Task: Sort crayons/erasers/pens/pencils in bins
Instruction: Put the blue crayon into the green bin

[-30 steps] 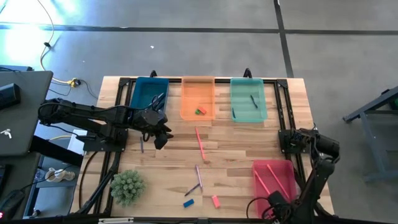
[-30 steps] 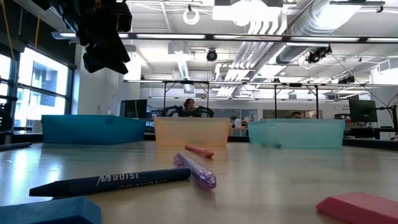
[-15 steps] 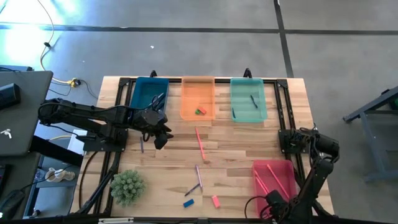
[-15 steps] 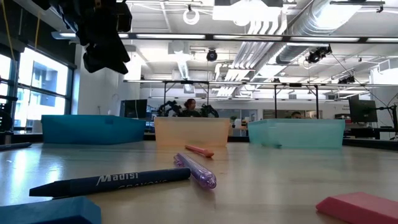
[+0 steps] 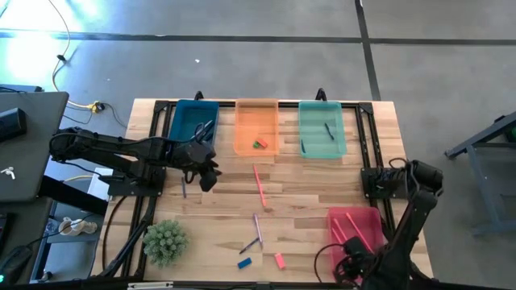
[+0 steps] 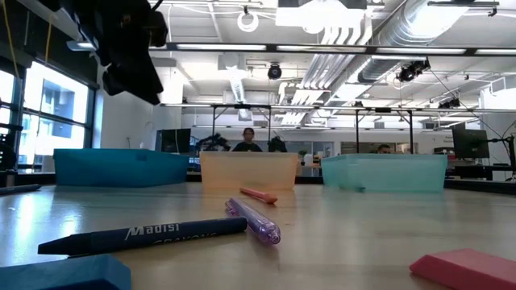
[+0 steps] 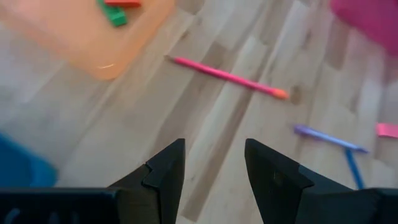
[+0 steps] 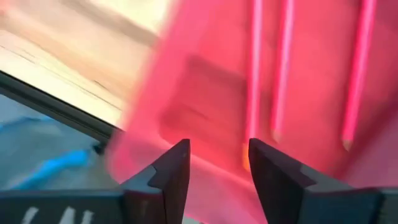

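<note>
Four bins stand on the table: blue [image 5: 193,121], orange [image 5: 256,127] and teal [image 5: 322,129] along the far edge, and pink [image 5: 360,234] near the right. Green and red erasers [image 5: 260,144] lie in the orange bin. A blue eraser [image 5: 244,263] and a pink eraser [image 5: 279,260] lie near the front edge. A pink pencil [image 7: 227,76], a purple pen [image 5: 257,228] and a dark crayon [image 6: 145,235] lie mid-table. My left gripper [image 7: 214,162] hovers open near the blue bin. My right gripper [image 8: 217,162] is open above the pink bin's near end, over pink pencils [image 8: 283,68] lying in it.
A green spiky plant [image 5: 165,242] sits at the near left of the table. A short purple stick [image 5: 184,188] lies just left of my left gripper. The teal bin holds two dark sticks [image 5: 328,130]. Bare wood lies between the far bins and the loose items.
My right arm's elbow has swung toward the table's far edge while its gripper stays over the pink bin's near end. My left gripper has shifted a little toward the blue bin. My right gripper has let go of a pink pencil in the pink bin; nothing else on the table has moved.
</note>
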Controlling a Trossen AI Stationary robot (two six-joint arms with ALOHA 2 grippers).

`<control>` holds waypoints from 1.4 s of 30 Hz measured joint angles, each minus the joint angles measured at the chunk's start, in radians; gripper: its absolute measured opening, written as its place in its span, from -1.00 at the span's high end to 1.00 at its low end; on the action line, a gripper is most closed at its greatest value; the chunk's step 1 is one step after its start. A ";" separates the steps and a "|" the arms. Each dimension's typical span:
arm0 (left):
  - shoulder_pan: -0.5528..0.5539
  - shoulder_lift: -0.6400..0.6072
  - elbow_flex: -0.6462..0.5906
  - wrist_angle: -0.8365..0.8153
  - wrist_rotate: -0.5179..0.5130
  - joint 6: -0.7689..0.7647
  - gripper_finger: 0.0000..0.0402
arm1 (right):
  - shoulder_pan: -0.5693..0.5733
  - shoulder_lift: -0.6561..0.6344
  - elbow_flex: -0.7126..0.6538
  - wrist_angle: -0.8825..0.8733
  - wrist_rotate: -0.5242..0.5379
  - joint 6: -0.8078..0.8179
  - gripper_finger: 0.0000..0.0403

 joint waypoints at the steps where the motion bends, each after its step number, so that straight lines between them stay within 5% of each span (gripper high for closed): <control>1: 0.000 0.000 0.000 -0.011 -0.009 0.000 0.23 | -0.006 -0.013 0.000 -0.004 0.034 -0.003 0.23; 7: 0.000 0.000 0.000 -0.068 -0.031 -0.006 0.23 | -0.059 -0.078 0.000 -0.033 0.178 -0.050 0.26; 24: 0.000 0.000 0.000 -0.197 -0.022 -0.152 0.23 | -0.415 -0.228 0.000 -0.247 0.296 -0.469 0.30; 42: 0.000 0.000 -0.001 -0.350 -0.012 -0.427 0.23 | -0.762 -0.486 0.000 -0.435 0.428 -0.712 0.30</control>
